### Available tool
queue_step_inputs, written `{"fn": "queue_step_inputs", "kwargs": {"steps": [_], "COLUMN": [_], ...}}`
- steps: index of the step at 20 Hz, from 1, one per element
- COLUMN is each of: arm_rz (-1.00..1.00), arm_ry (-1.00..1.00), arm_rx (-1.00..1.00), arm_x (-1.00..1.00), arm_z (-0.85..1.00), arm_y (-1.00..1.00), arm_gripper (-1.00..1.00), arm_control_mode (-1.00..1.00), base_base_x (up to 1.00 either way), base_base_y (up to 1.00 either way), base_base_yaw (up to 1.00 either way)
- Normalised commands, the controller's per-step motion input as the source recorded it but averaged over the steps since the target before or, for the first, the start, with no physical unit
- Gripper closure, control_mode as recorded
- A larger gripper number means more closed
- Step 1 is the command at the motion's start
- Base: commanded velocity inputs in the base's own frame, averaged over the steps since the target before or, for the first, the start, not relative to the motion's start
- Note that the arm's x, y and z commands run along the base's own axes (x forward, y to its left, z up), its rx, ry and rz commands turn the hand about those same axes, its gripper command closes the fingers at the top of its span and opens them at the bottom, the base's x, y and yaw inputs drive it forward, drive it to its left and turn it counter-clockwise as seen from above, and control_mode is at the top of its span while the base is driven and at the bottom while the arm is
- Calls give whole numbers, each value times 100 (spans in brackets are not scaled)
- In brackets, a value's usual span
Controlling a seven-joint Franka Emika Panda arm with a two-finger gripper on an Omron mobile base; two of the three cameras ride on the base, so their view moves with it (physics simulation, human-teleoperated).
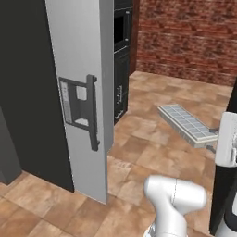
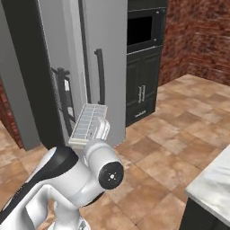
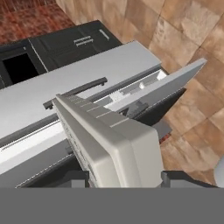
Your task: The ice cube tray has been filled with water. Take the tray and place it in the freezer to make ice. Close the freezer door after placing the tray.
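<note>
Fridge [image 2: 105, 67] fills the left of the scene, w/ the freezer door [image 1: 81, 97] swung out toward the robot, dispenser panel and dark bar handle facing the left base cam. In the hand view the door [image 3: 170, 85] stands ajar, white shelves of the freezer [image 3: 131, 89] showing thru the gap.

Risks, as I judge them:
- Gap looks narrow vs the tray's length. Going in as is, the tray end prob. clips the door edge or the fridge front and twists in the grip.
- Tray is held by one end, rest sticking out unsupported, so any knock or fast swing levers it loose.
- Water [image 1: 185, 119] sits in open cells; tilt or a jolt spills it on the floor tiles [image 1: 152, 152].
- Door may need pushing wider first, and w/ the hand full that's awkward.

Ice cube tray [image 1: 187, 124] is in the air, well above the floor, near the door but apart from it, roughly level.

Gripper [image 3: 124, 178] is clamped on the tray's near end, one finger tip each side, jaws spread to about the tray's thickness.
</note>
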Motion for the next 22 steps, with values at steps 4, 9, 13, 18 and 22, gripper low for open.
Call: {"fn": "queue_step_inputs", "kwargs": {"steps": [4,9,13,18,22], "arm_rz": [0,0,0,0,0], "arm_ry": [0,0,0,0,0], "arm_rx": [0,0,0,0,0], "arm_x": [0,0,0,0,0], "arm_z": [0,0,0,0,0], "arm_y": [0,0,0,0,0], "arm_gripper": [100,100,100,100,100], "arm_control_mode": [100,100,100,100,100], "base_base_x": [86,99,100,89,45], "base_base_y": [-1,0,0,-8,-27], "base_base_yaw": [-1,0,0,0,0]}}
